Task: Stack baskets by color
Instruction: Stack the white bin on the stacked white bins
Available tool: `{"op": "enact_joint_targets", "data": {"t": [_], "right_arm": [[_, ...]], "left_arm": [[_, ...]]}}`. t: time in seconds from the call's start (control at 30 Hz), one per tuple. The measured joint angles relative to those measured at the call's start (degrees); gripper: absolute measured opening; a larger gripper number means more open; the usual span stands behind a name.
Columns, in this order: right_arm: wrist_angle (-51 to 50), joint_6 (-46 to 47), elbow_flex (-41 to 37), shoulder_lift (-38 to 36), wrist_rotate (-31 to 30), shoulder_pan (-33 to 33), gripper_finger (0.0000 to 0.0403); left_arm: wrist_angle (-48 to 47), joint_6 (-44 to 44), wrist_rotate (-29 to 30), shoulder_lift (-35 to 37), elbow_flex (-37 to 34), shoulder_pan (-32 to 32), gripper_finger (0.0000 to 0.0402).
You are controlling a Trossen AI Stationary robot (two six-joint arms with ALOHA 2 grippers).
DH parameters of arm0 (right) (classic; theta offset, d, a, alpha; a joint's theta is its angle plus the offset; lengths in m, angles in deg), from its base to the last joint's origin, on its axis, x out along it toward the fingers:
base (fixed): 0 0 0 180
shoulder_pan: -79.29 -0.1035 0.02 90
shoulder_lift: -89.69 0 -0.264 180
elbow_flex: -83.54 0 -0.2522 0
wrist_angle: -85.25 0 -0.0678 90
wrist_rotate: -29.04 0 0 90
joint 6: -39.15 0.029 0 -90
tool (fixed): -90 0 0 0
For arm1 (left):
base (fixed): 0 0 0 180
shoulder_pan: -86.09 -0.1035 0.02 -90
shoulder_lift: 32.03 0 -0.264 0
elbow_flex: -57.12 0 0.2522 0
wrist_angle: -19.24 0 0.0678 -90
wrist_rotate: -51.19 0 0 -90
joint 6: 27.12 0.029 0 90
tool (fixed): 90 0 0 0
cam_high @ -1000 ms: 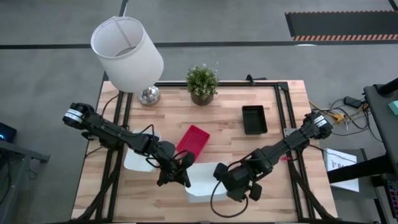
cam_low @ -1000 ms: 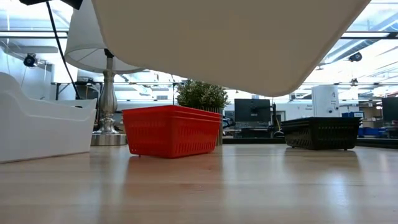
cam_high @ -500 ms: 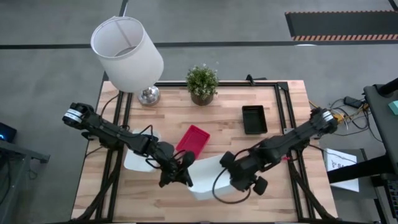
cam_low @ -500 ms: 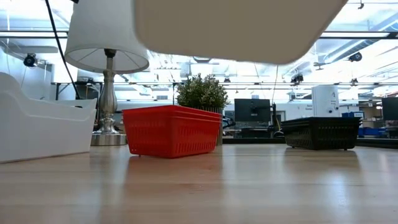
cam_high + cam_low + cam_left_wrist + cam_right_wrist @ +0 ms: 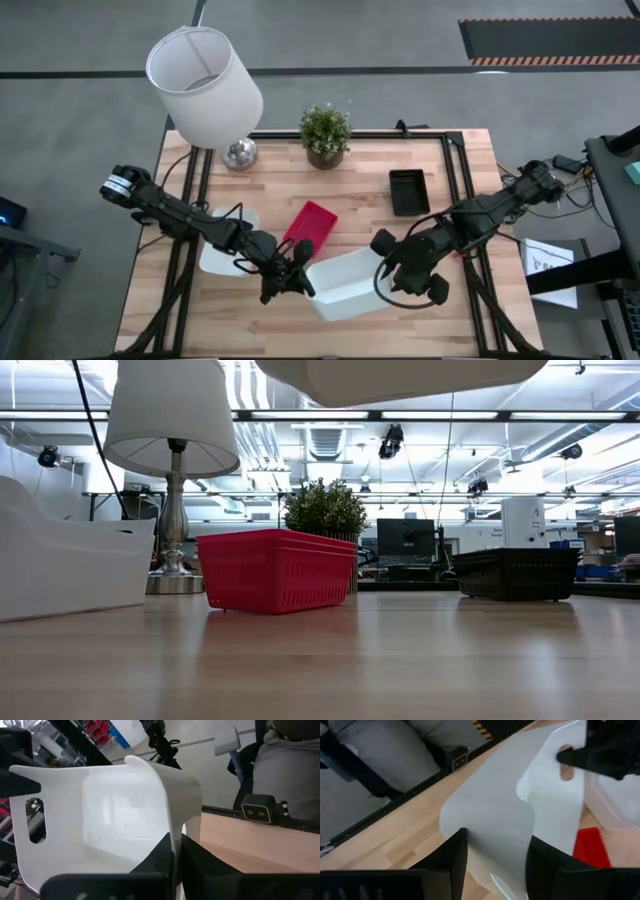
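Since a second ago the white basket (image 5: 345, 284) is rising, now mostly clear of the low camera's top edge, and my right arm is swinging outward. My left gripper (image 5: 300, 282) is pinching one end wall, fingers (image 5: 165, 852) together on it. My right gripper (image 5: 392, 268) is straddling the opposite wall, fingers (image 5: 454, 851) apart. Basket is hanging just beside the red basket (image 5: 310, 226).

You have two white baskets in view, one held up (image 5: 350, 283) and one resting on the bench (image 5: 215, 255). You also have one red basket (image 5: 310, 226), one black basket (image 5: 408, 191), one lamp (image 5: 205, 85) and one potted plant (image 5: 325, 134).
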Motion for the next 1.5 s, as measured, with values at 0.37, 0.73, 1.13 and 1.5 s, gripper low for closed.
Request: {"op": "enact_joint_targets", "data": {"t": [0.37, 0.73, 1.13, 1.5], "right_arm": [[0.48, 8.52, -0.44, 5.91, -2.28, 0.84, 0.0158], [1.93, 9.49, -0.61, 11.96, -2.68, 2.63, 0.0250], [5.06, 8.23, -0.44, 12.08, -0.73, 6.44, 0.0280], [3.80, 5.03, -0.85, 5.92, 2.77, 7.74, 0.0248]], "left_arm": [[2.05, 0.15, 0.24, 0.02, -0.27, 0.35, 0.0000], [2.32, -0.02, 0.48, 0.11, -0.69, 0.37, 0.0001], [2.82, -5.61, 2.36, 0.11, -3.30, 0.17, 0.0001], [2.18, -10.27, 7.90, 2.40, -3.37, 3.35, 0.0001]]}}
